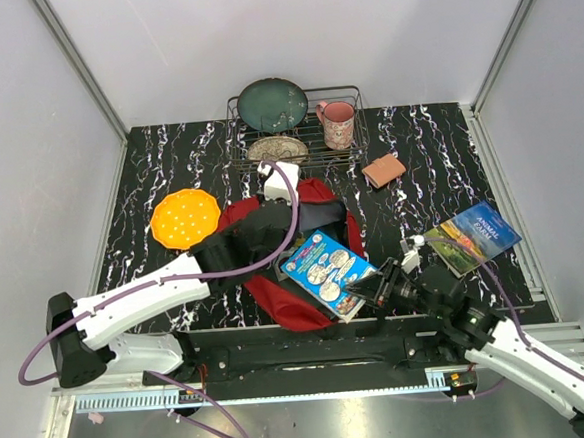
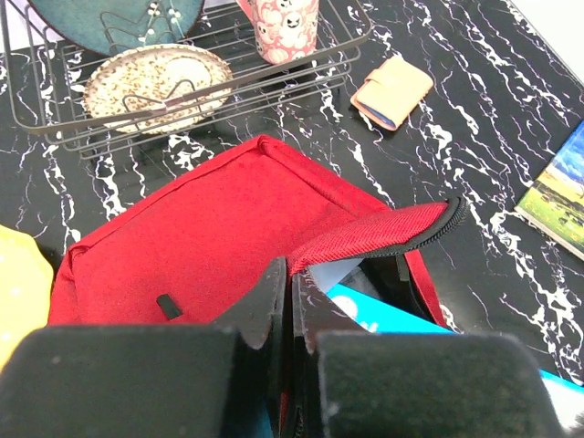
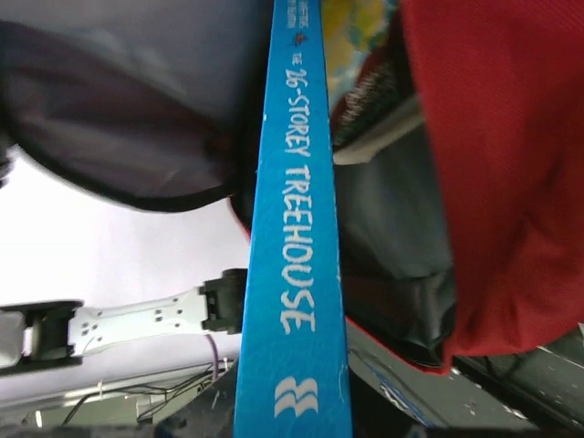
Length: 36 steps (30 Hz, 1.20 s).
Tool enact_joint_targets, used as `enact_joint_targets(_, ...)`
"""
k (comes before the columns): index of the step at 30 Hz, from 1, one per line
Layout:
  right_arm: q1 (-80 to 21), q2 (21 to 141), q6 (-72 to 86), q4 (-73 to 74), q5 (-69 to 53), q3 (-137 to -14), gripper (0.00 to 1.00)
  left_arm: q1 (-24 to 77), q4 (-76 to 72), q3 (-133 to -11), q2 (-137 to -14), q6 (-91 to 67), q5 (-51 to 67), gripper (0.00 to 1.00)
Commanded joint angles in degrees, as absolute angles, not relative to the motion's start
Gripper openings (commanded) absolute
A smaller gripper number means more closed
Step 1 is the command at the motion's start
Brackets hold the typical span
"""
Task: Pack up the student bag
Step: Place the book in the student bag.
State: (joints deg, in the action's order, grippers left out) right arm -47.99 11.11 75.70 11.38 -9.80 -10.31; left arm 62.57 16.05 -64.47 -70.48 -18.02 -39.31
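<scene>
A red student bag (image 1: 300,304) lies at the middle of a black marbled table (image 1: 168,167), just ahead of the two arm bases, its zip mouth gaping toward the robot's right. The left gripper (image 2: 290,278) comes down on the bag from above, fingers pressed together. It appears to pinch the red fabric beside the mouth, where a flap (image 2: 383,230) stands lifted, though the fingers mostly hide the pinch itself.

A blue book (image 1: 325,265), its spine lettered "26-Storey Treehouse", lies slanted across the bag's right side. The right gripper (image 1: 362,292) is clamped on the book's near end. The book's long axis runs from that gripper away and leftward, straight at the mouth. Its far end sits under the lifted flap, beside the dark lining (image 3: 392,237).

So the bag lies ahead and to the left of the right hand, which is the arm placed to push. The likely next move is a slide along the book's own length.

Farther out, an orange plate (image 1: 185,218) sits to the bag's left. Behind the bag, a wire rack (image 1: 307,153) holds a teal plate (image 1: 272,105), a speckled plate (image 1: 277,148) and a pink mug (image 1: 337,126). A tan wallet (image 1: 384,169) and a second book (image 1: 472,234) lie to the right.
</scene>
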Motion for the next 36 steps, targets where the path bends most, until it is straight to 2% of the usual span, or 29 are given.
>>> enact_joint_targets(1,-48.0,23.1,80.9,-9.9,-6.1,-9.4,0.0,63.3,8.7,-64.1,-67.1,-18.5,-37.5,0.0)
enact_joint_targets(10,-48.3,52.8,79.7,-41.1,3.5,-10.1,0.0,66.4,5.4,-61.8,-64.5,-17.5,-35.9,0.0)
enact_joint_targets(13,-48.2,61.5,81.7,-54.4,0.1,-11.0,0.0,66.9,5.9,-61.7,-64.2,-17.7,-36.0,0.0)
enact_joint_targets(16,-48.3,64.4,85.8,-63.3,-5.2,-9.8,0.0,67.1,7.4,-61.8,-63.4,-17.8,-36.7,0.0)
enact_joint_targets(20,-48.3,58.2,88.1,-61.0,-5.5,-6.8,0.0,67.1,7.4,-61.1,-62.5,-17.6,-37.9,0.0)
enact_joint_targets(25,-48.4,39.6,81.0,-31.3,-0.4,-11.9,0.0,67.2,6.7,-61.3,-62.8,-17.9,-36.0,0.0)
enact_joint_targets(27,-48.3,35.8,80.8,-28.7,5.9,-11.6,0.0,67.4,6.4,-62.0,-63.1,-18.4,-35.2,0.0)
enact_joint_targets(31,-48.3,38.5,80.2,-27.9,9.3,-12.9,0.0,68.9,5.7,-63.6,-64.7,-18.7,-33.1,0.0)
enact_joint_targets(36,-48.4,49.8,82.3,-37.2,6.9,-13.0,0.0,70.6,5.9,-66.7,-67.7,-17.8,-33.2,0.0)
